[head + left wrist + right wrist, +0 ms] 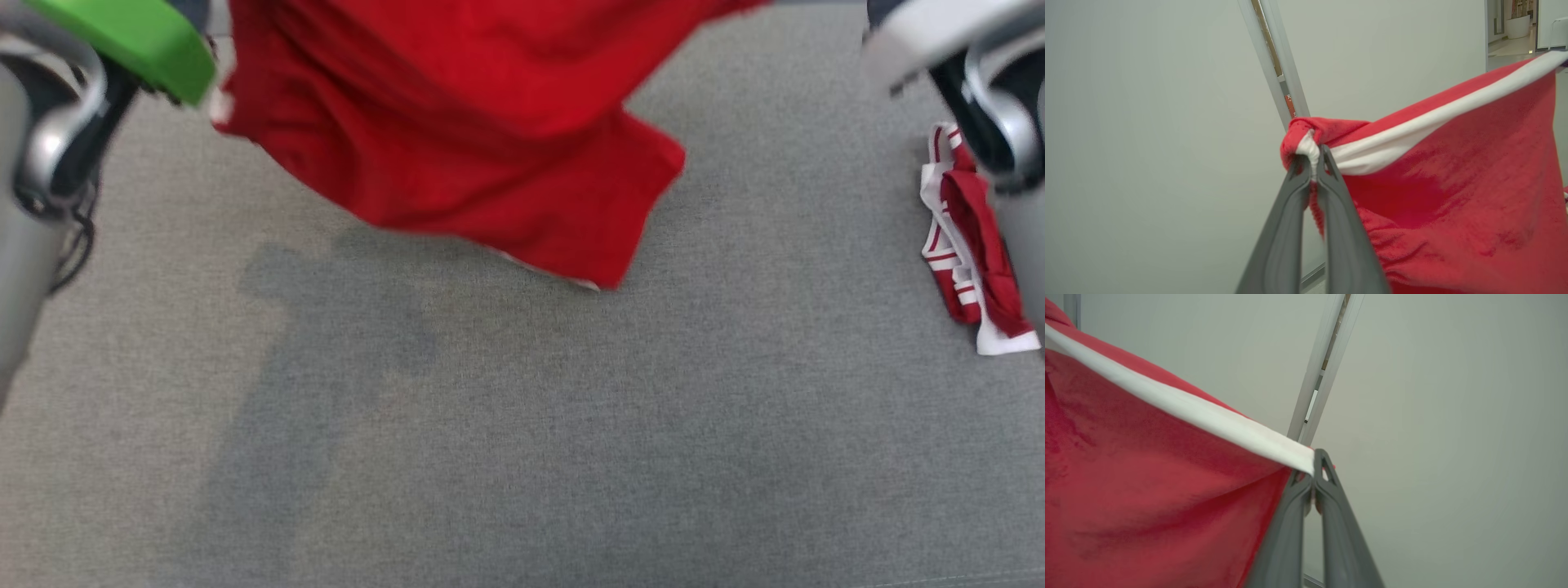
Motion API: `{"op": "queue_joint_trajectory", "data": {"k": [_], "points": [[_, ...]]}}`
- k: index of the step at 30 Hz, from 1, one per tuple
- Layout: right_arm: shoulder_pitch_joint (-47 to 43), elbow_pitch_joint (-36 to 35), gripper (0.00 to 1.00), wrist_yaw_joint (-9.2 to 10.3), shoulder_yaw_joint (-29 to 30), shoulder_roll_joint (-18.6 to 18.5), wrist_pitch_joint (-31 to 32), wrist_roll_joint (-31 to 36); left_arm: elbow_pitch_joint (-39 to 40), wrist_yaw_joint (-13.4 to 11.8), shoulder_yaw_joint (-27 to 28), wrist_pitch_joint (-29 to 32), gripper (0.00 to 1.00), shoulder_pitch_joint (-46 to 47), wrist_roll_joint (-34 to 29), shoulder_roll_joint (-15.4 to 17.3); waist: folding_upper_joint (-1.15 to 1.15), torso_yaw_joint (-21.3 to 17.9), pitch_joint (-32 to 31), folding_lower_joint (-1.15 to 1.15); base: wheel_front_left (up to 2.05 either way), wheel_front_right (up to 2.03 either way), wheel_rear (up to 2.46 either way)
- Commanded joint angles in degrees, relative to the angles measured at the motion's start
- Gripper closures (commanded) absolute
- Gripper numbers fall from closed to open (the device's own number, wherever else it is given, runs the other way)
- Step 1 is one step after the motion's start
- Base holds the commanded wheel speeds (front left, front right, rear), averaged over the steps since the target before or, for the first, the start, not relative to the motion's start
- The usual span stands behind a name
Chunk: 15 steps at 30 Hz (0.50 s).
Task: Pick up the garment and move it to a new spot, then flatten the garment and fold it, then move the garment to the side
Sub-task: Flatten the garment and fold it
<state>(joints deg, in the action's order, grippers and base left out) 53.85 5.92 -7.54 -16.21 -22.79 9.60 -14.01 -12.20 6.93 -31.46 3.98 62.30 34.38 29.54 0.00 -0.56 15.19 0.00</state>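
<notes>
The garment (482, 122) is red with a white band and hangs in the air above the grey table (522, 425), its lower corner dangling just over the cloth surface. In the left wrist view my left gripper (1312, 161) is shut on one bunched corner of the garment (1453, 183) at its white band. Over in the right wrist view my right gripper (1316, 465) is shut on the other end of the white band, with the garment (1147, 490) stretched away to the left. Both arms are raised at the top corners of the head view.
A second small red and white piece of clothing (971, 245) lies crumpled at the table's right edge. A green cover (139, 37) sits on the left arm. A pale wall with a metal post (1274, 61) stands behind.
</notes>
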Motion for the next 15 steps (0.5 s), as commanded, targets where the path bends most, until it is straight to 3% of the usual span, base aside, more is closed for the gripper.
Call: {"op": "queue_joint_trajectory", "data": {"k": [1,8,15], "points": [[6.42,3.43,1.0,0.13,-0.99,0.75,-1.05,0.31,-3.33,0.18,0.35,-1.48,1.0,4.49,-1.13,-0.1,0.0,-3.0,12.4,0.0,0.0,0.0,0.0],[31.49,24.22,1.0,0.15,-0.64,6.27,-8.23,4.37,-19.62,0.37,-0.14,-11.5,1.0,23.23,-4.91,-2.39,0.0,-4.86,21.29,0.0,0.0,0.0,0.0],[36.74,38.21,1.0,0.16,1.27,11.36,-19.26,10.33,-31.93,0.27,1.12,-18.84,1.0,28.47,-5.29,-8.36,0.0,-4.19,23.24,0.0,0.0,0.0,0.0]]}}
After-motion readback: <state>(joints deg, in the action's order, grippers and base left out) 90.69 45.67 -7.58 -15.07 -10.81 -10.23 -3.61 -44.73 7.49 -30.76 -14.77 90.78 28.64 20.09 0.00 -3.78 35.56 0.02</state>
